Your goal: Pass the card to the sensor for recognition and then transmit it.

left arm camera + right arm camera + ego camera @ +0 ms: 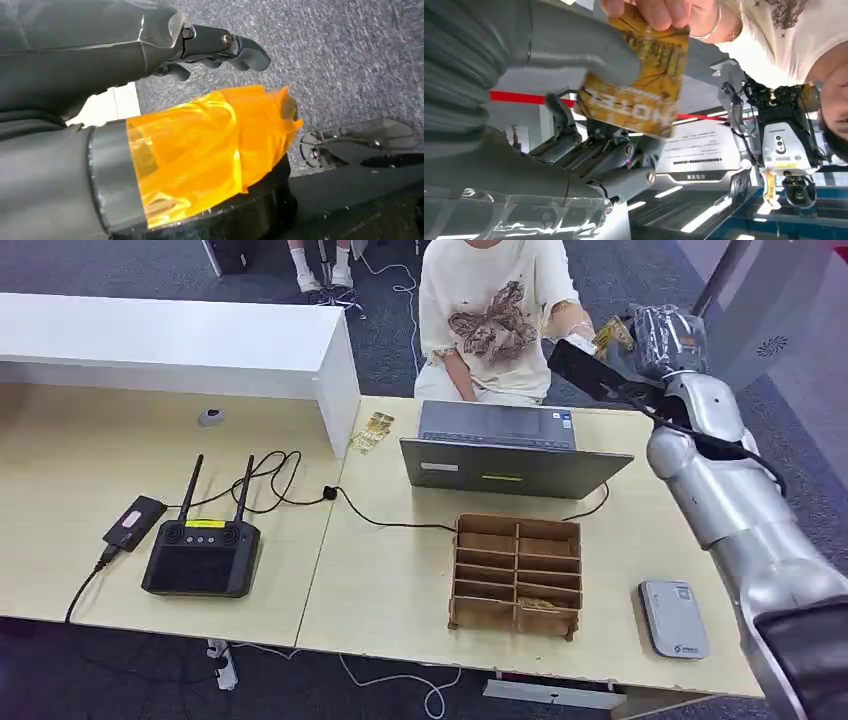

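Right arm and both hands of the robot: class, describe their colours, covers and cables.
The right arm is silver, rounded segments with a black cable along it. The right hand has a grey ribbed cover and dark fingers. The left hand has dark grey covers, black fingers and orange film on its thumb.

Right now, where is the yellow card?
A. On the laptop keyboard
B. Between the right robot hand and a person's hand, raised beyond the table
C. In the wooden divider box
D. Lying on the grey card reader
B: the right wrist view shows the yellow card pinched under the right robot hand's thumb while a person's hand grips its other end.
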Motion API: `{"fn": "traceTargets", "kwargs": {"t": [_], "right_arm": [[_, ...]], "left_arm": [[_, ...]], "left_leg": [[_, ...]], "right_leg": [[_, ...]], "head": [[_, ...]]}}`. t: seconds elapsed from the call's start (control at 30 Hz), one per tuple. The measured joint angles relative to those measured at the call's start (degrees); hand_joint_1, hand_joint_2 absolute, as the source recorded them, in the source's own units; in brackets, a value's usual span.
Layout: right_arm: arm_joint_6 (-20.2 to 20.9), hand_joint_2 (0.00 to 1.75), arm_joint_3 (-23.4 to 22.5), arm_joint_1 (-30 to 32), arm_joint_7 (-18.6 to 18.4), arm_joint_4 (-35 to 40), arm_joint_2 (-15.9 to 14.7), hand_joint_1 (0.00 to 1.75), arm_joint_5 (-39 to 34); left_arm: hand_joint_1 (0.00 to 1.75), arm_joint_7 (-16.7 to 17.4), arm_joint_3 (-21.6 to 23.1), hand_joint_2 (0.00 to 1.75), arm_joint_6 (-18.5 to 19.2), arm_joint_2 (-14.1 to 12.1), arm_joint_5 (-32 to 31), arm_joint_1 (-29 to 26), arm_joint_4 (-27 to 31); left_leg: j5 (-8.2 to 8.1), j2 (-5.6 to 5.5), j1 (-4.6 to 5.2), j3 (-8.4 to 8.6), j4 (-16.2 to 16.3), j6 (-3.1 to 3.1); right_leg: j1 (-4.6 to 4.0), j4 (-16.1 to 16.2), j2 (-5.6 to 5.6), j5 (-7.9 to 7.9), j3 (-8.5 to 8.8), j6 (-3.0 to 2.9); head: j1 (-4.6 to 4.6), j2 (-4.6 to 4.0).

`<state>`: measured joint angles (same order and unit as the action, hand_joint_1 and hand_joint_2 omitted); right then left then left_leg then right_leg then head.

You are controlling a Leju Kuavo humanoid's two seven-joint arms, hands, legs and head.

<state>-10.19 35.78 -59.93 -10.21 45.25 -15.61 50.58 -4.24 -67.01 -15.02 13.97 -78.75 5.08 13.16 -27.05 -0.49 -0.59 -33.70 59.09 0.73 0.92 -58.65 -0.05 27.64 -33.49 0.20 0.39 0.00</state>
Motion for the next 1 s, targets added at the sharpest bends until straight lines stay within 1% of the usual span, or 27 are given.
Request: {"fn": "traceTargets", "kwargs": {"t": [0.13,0.27,0.4,0.53,0.7,1.0], "right_arm": [[-0.61,1.75,-0.5,0.56,-0.04,0.02,-0.55,0.0,0.28],[-1.07,1.75,-2.38,1.82,1.04,0.52,-1.0,0.0,-1.26],[-2.56,1.75,-5.34,3.48,3.0,1.44,-1.62,0.0,-4.57],[-2.95,1.75,-7.56,4.5,3.67,2.21,-2.29,0.0,-5.49],[-2.95,1.75,-8.72,5.13,3.69,2.64,-2.69,0.0,-5.53],[-2.95,1.75,-8.92,5.39,3.69,2.82,-2.95,0.0,-5.64]], "left_arm": [[0.0,0.02,0.0,0.0,0.24,0.0,0.28,-0.02,0.0],[0.0,1.31,-0.02,0.0,-0.33,0.0,0.37,-0.02,0.0],[0.0,0.28,-0.02,0.0,-0.44,-0.02,1.05,-0.03,0.0],[0.0,-0.09,-0.02,0.0,-0.44,-0.02,1.31,-0.03,0.0],[0.0,-0.09,-0.02,0.0,-0.44,-0.02,1.31,-0.05,0.0],[0.0,-0.09,-0.02,0.0,-0.44,-0.02,1.31,-0.04,0.0]], "left_leg": [[0.0,-0.01,0.0,-0.01,0.0,0.0],[0.0,0.0,0.01,-0.01,0.0,0.0],[0.0,-0.04,0.0,-0.01,0.01,0.0],[-0.01,0.01,0.0,-0.01,0.01,0.0],[0.0,0.0,0.0,-0.01,0.01,0.0],[0.0,0.01,0.0,0.0,0.01,0.0]], "right_leg": [[0.0,0.0,-0.02,0.0,0.0,0.0],[0.01,0.0,0.01,0.0,0.0,0.0],[0.0,0.01,-0.04,0.0,0.0,0.0],[0.0,0.01,0.02,0.0,0.0,0.0],[0.0,0.01,0.0,0.0,0.0,0.0],[0.0,0.0,0.01,0.0,0.0,0.0]], "head": [[0.02,0.0],[0.0,0.0],[0.0,0.0],[0.0,0.0],[0.0,0.0],[0.0,0.0]]}}
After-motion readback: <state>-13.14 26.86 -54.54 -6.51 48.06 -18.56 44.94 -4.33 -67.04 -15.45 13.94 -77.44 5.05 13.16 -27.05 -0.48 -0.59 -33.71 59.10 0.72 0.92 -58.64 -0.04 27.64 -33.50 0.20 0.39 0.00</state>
